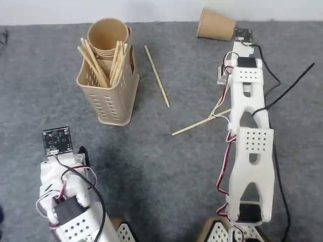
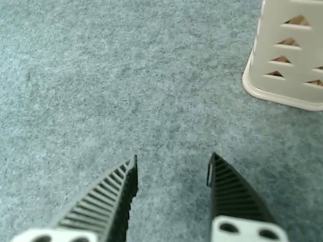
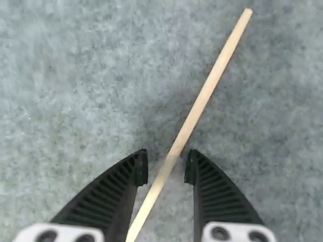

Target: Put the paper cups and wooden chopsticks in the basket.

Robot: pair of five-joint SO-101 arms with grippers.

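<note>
Between the parted tips of the right end effector (image 3: 165,166), a wooden chopstick (image 3: 212,80) lies flat on the grey counter (image 3: 60,75), straddled but not clamped. It may be the loose chopstick (image 1: 199,123) that runs under the right arm, well apart from the basket (image 1: 107,96). A second chopstick (image 1: 156,75) rests near the basket, and a paper cup (image 1: 216,24) lies tipped over farther off. The left end effector (image 2: 171,166) hangs with tips apart over bare counter near the basket's foot. The chopstick looks light, stiff and thin, apt to roll or pivot. A pinch near its middle should keep it level.
</note>
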